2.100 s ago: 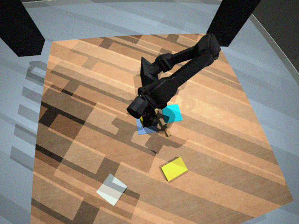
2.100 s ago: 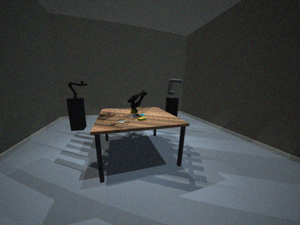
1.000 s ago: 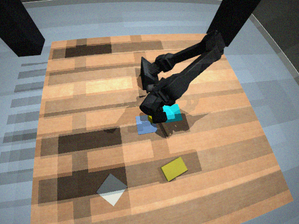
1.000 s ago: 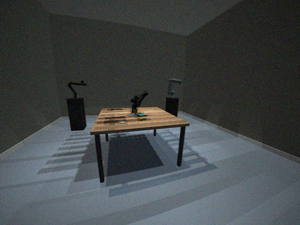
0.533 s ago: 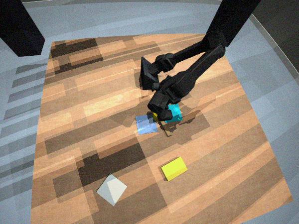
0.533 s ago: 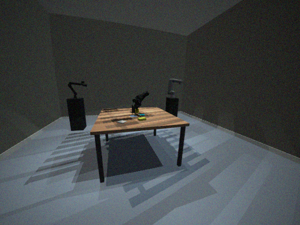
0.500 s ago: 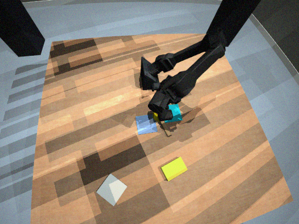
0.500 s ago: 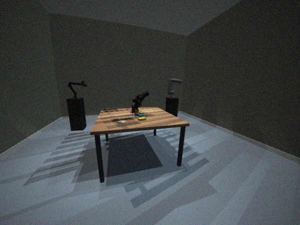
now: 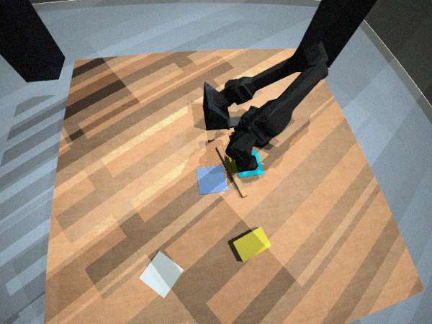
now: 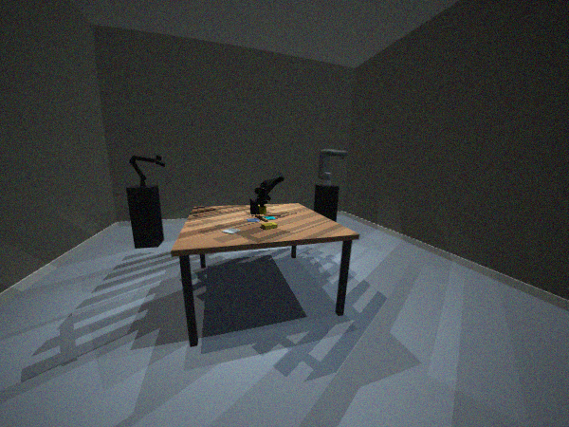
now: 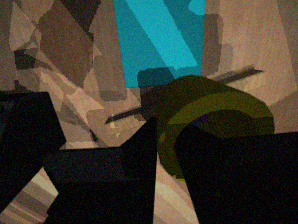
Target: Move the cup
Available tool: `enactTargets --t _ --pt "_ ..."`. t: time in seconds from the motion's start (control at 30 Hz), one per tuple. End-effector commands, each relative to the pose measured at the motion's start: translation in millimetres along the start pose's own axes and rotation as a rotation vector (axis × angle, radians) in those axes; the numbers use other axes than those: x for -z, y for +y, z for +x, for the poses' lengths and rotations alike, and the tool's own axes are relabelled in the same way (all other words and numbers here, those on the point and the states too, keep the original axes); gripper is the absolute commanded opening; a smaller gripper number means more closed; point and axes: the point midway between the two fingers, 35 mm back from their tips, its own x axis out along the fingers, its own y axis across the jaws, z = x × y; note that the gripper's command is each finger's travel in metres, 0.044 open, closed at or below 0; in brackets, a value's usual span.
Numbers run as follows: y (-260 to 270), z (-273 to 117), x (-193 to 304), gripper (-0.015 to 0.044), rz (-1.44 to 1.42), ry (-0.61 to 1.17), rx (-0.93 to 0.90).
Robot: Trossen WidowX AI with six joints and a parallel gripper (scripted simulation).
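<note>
A dark yellow cup (image 9: pixel 233 165) (image 10: pixel 263 209) (image 11: pixel 172 107) is held off the table by my gripper (image 11: pixel 162 121), which is shut on its wall. In the wrist view the cup's mouth faces the camera, with a small blue-purple marble (image 11: pixel 201 120) visible inside; the rest of its inside is dark. The cyan pad (image 9: pixel 260 171) (image 10: pixel 270 218) (image 11: pixel 160 45) lies partly under the gripper in the top view. The blue pad (image 9: pixel 212 181) (image 10: pixel 252 220) lies to its left there. The cup hangs above the area between the thin strip and the cyan pad.
A thin wooden strip (image 9: pixel 235 183) (image 11: pixel 242 76) lies between the two pads, below the cup. A yellow block (image 9: pixel 252 245) (image 10: pixel 269 226) and a pale square (image 9: pixel 162 274) (image 10: pixel 230 231) lie toward the table's near side. A black wedge-shaped object (image 9: pixel 215 111) is the arm's own base.
</note>
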Motion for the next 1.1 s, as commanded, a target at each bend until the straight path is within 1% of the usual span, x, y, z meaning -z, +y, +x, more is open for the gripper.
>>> enactTargets --t 0.0,1.07 --pt "3 0 -8 0.0000 0.005 -0.004 0.000" --pt "20 -1 -62 0.0000 0.006 -0.007 -0.001"
